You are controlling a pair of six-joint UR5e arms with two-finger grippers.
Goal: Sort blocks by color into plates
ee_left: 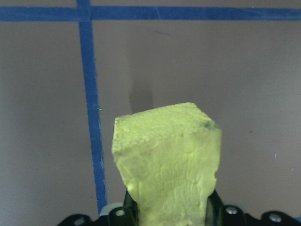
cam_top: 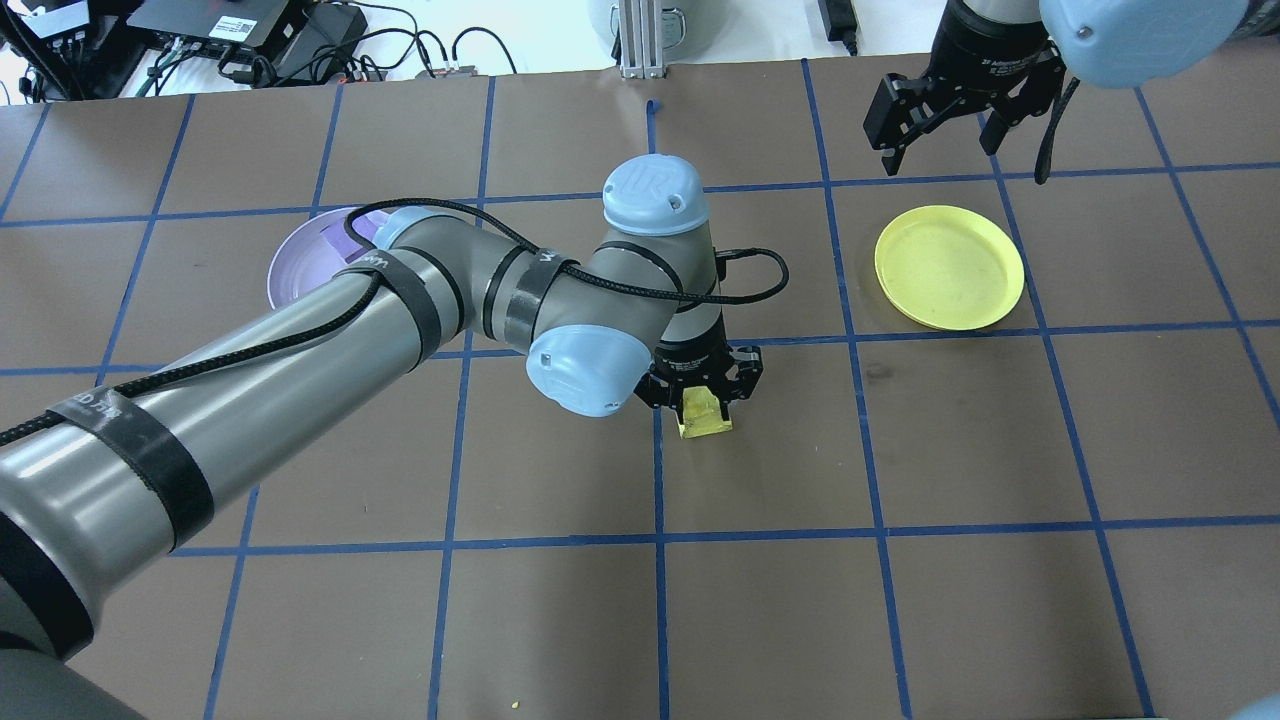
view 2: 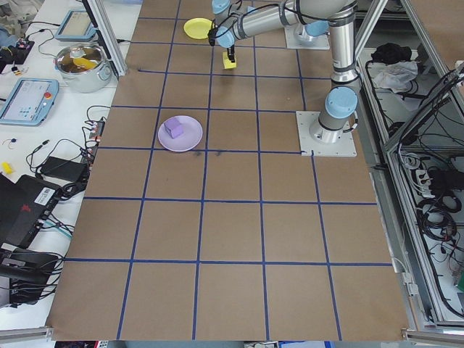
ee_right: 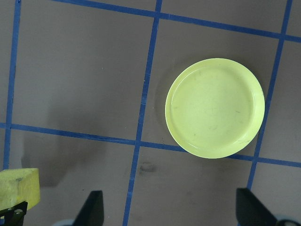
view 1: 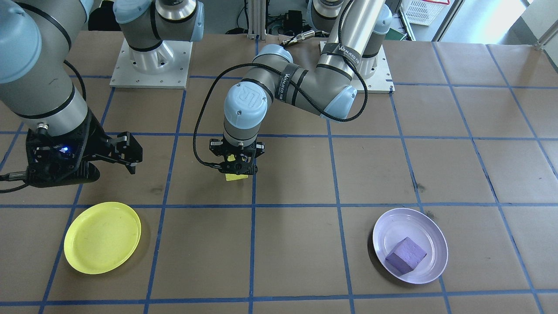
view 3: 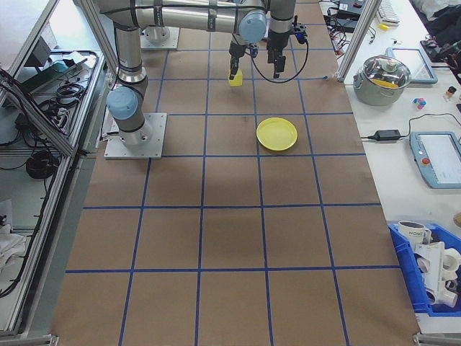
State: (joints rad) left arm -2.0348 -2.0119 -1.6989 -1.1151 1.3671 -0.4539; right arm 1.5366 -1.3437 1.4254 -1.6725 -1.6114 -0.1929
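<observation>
My left gripper [cam_top: 703, 398] is shut on the yellow block [cam_top: 704, 412] near the table's middle. In the left wrist view the yellow block [ee_left: 167, 157] sits pinched between the fingers, its shadow cast on the paper beyond it. The purple block [view 1: 406, 255] lies in the lavender plate [view 1: 403, 221]. From overhead my left arm hides most of that lavender plate [cam_top: 300, 272]. The yellow plate [view 1: 103, 237] holds nothing. My right gripper [cam_top: 945, 135] hangs open beyond the yellow plate [cam_top: 949, 267], which sits right of centre in the right wrist view [ee_right: 215, 107].
Brown paper with a blue tape grid [view 1: 253, 205] covers the table. Both arm bases [view 1: 150, 65] stand on white mounts at the robot's edge. A steel pot [view 3: 389, 72] and tablets sit on side benches off the table.
</observation>
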